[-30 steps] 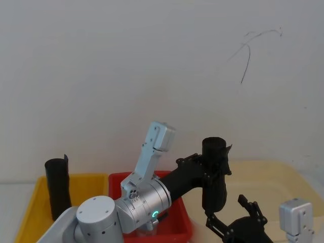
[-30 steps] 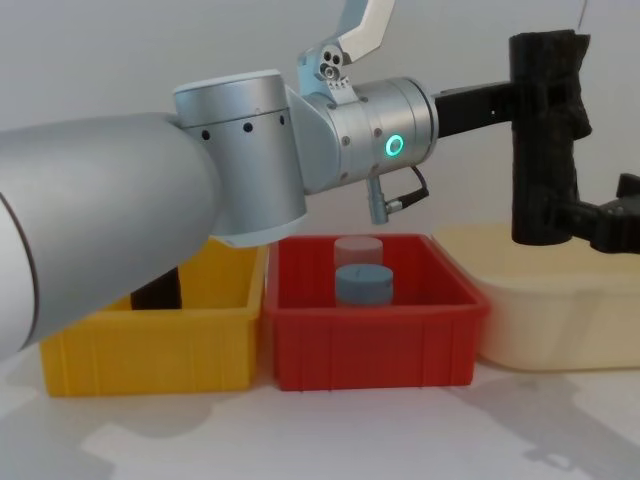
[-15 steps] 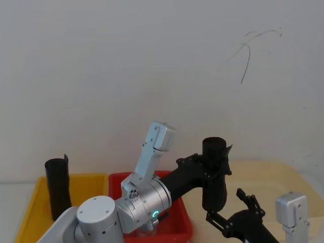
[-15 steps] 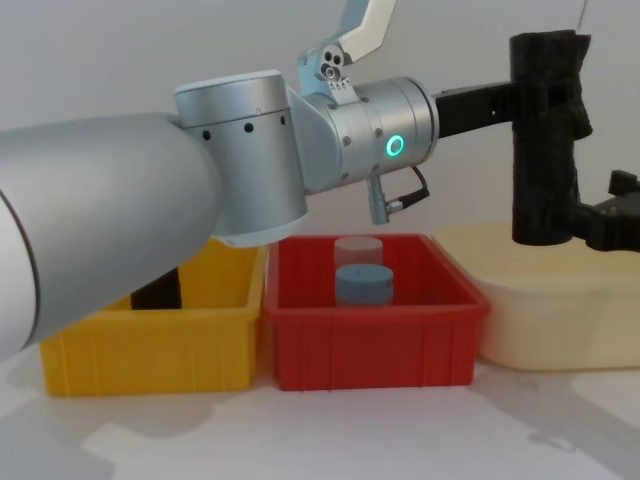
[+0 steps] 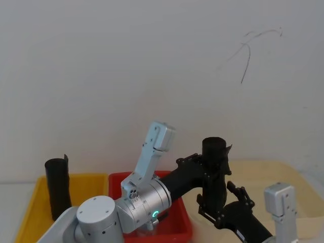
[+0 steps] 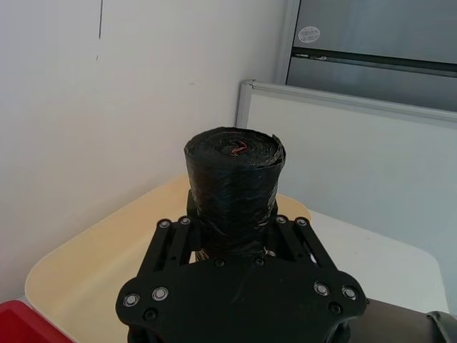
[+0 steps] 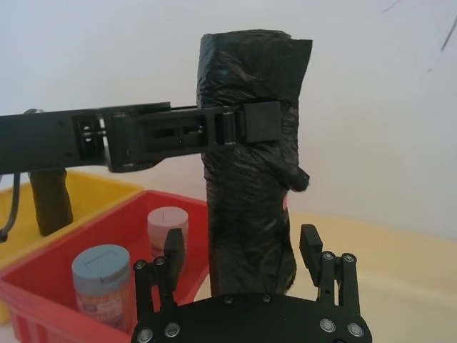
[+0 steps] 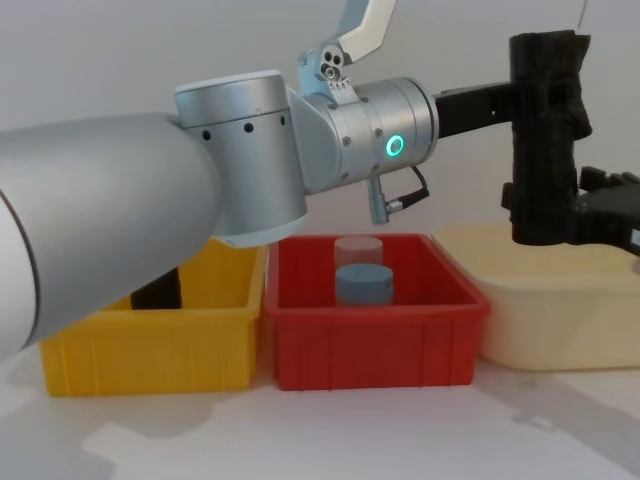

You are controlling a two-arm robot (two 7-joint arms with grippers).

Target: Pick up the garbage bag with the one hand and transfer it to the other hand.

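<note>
The garbage bag (image 5: 214, 172), a black wrinkled roll, hangs upright in the air over the cream bin. My left gripper (image 5: 205, 169), on the silver wrist with the green ring light, is shut on the garbage bag's (image 8: 545, 140) upper half. From the left wrist I look down on the garbage bag's (image 6: 234, 179) rolled top between the left gripper's (image 6: 232, 229) closed-in fingers. My right gripper (image 7: 241, 243) is open around the garbage bag's (image 7: 250, 164) lower end, one finger on each side with a gap to the plastic. Seen from the chest, the right gripper (image 8: 560, 205) comes in from the right edge.
A second black roll (image 5: 57, 187) stands in the yellow bin (image 8: 150, 345) on the left. The red bin (image 8: 375, 340) in the middle holds a grey-blue jar (image 8: 364, 285) and a pale jar behind it. The cream bin (image 8: 560, 300) lies under the held roll.
My right gripper has risen and moved in from below right until its open fingers straddle the roll's lower end. The left arm and the roll have stayed still.
</note>
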